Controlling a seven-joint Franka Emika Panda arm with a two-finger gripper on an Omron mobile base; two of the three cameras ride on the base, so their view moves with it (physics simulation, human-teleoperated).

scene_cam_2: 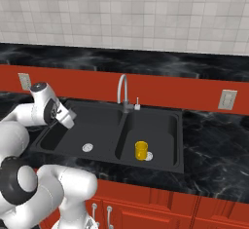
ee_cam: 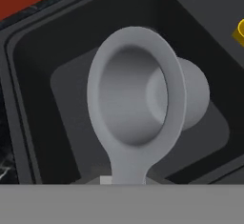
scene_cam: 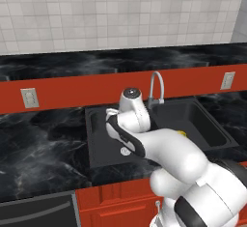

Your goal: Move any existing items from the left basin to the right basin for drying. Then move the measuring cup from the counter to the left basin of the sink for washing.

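In the hand view the silvery-grey measuring cup (ee_cam: 136,89) looms large, tipped with its mouth toward the camera and its handle running down between my fingers. My gripper (scene_cam_2: 68,120) is shut on that handle and hangs over the left end of the wide left basin (scene_cam_2: 99,125), whose black floor (ee_cam: 62,94) lies behind the cup. The yellow mug (scene_cam_2: 141,150) stands upright in the narrower right basin (scene_cam_2: 163,125), beside its drain. The mug's edge peeks out past my arm (scene_cam: 181,134) and shows in a corner of the hand view (ee_cam: 239,31).
The grey gooseneck faucet (scene_cam_2: 122,92) rises behind the sink's divider. A round silver drain (scene_cam_2: 87,147) sits in the left basin. Black marble counter (scene_cam: 43,144) spreads on both sides, with wall outlets (scene_cam: 29,97) on the red backsplash.
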